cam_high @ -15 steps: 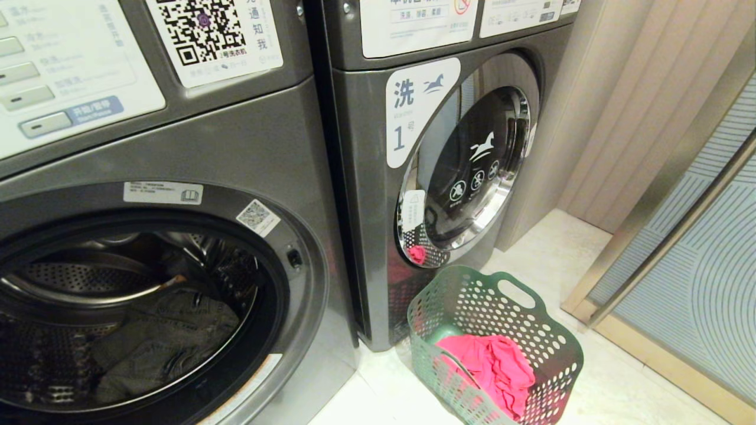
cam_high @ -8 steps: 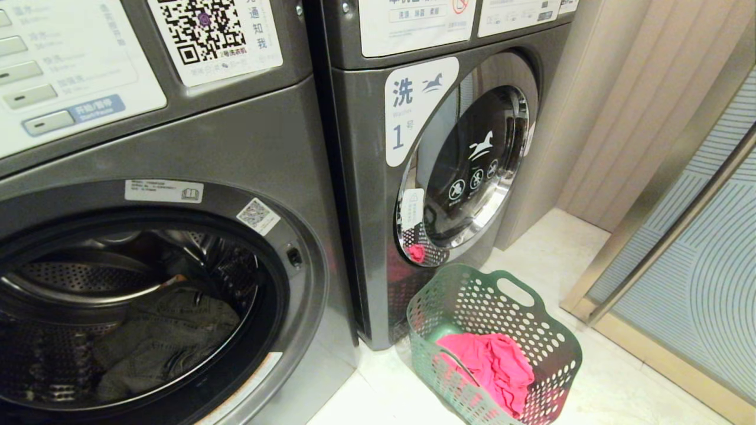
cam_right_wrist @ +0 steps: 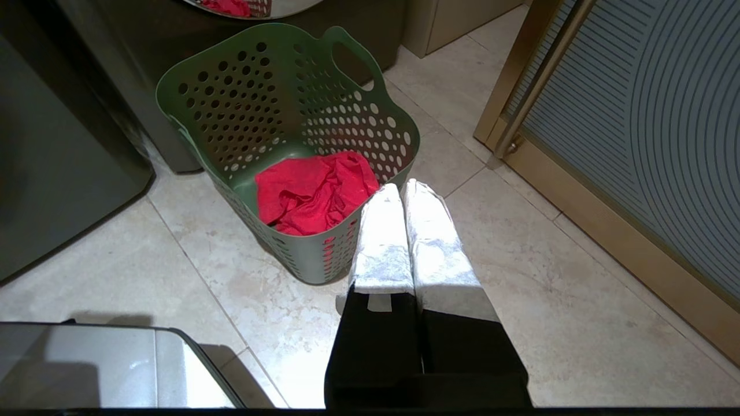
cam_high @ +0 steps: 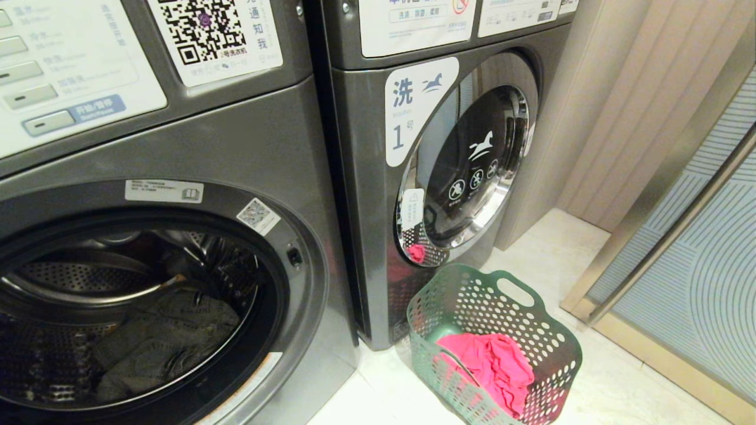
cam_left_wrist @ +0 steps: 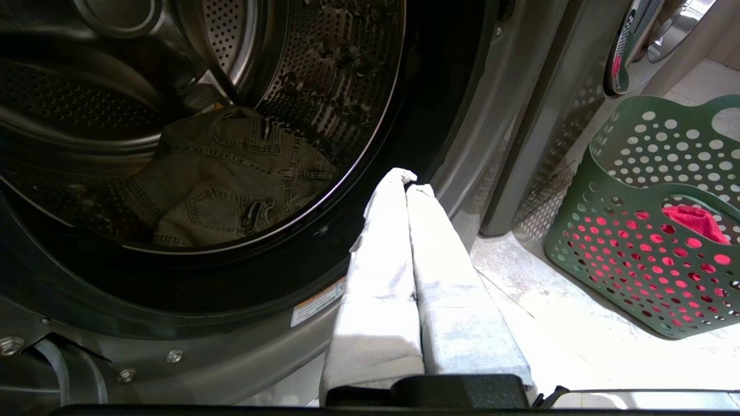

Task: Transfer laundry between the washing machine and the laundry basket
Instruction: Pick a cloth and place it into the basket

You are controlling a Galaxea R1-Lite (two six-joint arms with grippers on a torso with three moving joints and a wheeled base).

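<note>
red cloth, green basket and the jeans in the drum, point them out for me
red cloth (cam_right_wrist: 312, 193), right wrist view, middle of the crumpled heap
green basket (cam_high: 549, 345), head view, right holed wall
jeans (cam_left_wrist: 231, 173), left wrist view, middle of the fabric

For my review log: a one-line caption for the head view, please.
Open dark grey front-loading washer holding an olive-grey garment; green perforated plastic basket with a red cloth stands beside.

head: high, looking down | wrists: low, perhaps near floor | all share laundry basket (cam_high: 531, 330)
</note>
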